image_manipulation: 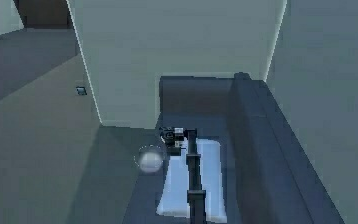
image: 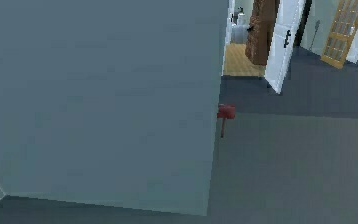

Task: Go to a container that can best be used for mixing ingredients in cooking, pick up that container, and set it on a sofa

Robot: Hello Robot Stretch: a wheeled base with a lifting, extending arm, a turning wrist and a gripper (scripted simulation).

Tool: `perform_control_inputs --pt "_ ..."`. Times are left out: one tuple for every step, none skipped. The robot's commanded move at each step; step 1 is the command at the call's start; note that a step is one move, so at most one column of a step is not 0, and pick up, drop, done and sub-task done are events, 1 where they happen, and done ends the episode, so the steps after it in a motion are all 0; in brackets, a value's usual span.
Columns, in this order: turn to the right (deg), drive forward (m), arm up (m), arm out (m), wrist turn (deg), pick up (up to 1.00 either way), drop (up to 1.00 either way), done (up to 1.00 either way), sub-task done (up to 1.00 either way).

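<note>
In the arm side view, a dark blue sofa (image_manipulation: 262, 150) is seen at the right, its back along the right and one armrest at the far end, set close against a pale grey-green wall (image_manipulation: 157, 50). A long pale cushion (image_manipulation: 215, 170) is laid on the seat. The dark arm (image_manipulation: 195, 185) is raised from the near edge over this cushion, and the pincer (image_manipulation: 168, 136) is found at its far end, above the far part of the seat. Since the sofa lies behind it, whether anything is held by the pincer cannot be told. A round pale bowl (image_manipulation: 150, 158) is seen just left of the cushion and slightly nearer than the pincer, at the seat's left edge; whether it is touched by the fingers or rests on the seat cannot be told. A small object lies on the dark floor to the left, beyond the wall's edge. In the forward view, a broad grey-blue partition (image: 107, 100) is met at the left and middle. A small red thing (image: 224, 113) on a thin stem is placed at its right edge. Farther off at the right, a white door (image: 282, 45) is stood ajar beside a brown wooden door (image: 259, 30), and a glazed wooden door (image: 343, 32) is seen at the far right.
</note>
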Motion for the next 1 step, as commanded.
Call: perform_control_inputs --pt "0.0 0.00 0.10 0.00 0.0 0.00 0.00 0.00 0.00"
